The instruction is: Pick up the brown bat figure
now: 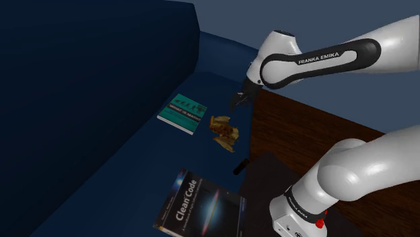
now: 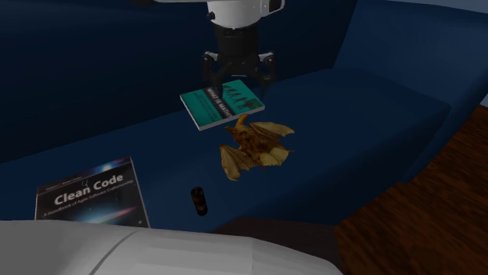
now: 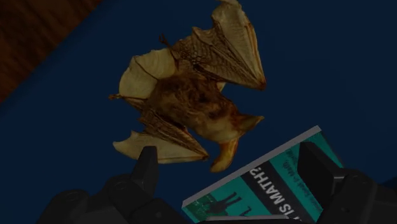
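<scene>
**A:** What is lying around on that dark blue sofa seat [image 2: 375,117]?

**B:** Going from the second exterior view's left, a dark-covered book with "Clean Code" in white lettering [image 2: 90,195] is lying flat at the near edge. Right of it, a small stubby black cylinder [image 2: 200,201] is resting by itself, also close to the near edge. Farther back, a thin teal book with white lettering [image 2: 221,105] is lying flat, turned at an angle.

**A:** And the thing to be picked up?

**B:** The brown bat figure [image 2: 254,146] is lying on the cushion just right of the teal book and a little nearer, well apart from the other two. At the far right, reddish-brown wooden flooring [image 2: 461,187] is showing past the sofa's end.

**A:** Is anything getting in the way?

**B:** Nothing is lying on the bat. The teal book is sitting closest. In the wrist view its corner is reaching in between the fingers, right beside the bat's head.

**A:** How is the bat looking?

**B:** Its wings are spreading out flat on both sides, pale tan and ribbed with darker brown struts. The body is showing a deeper, furry brown, with pointed golden ears at the head.

**A:** And the pincer?

**B:** The all-black two-finger gripper [image 2: 238,80] on the white arm [image 2: 242,9] is hanging above the seat, near the bat and the teal book. Its fingers [image 3: 147,168] are standing wide apart, released, and are touching nothing.
</scene>
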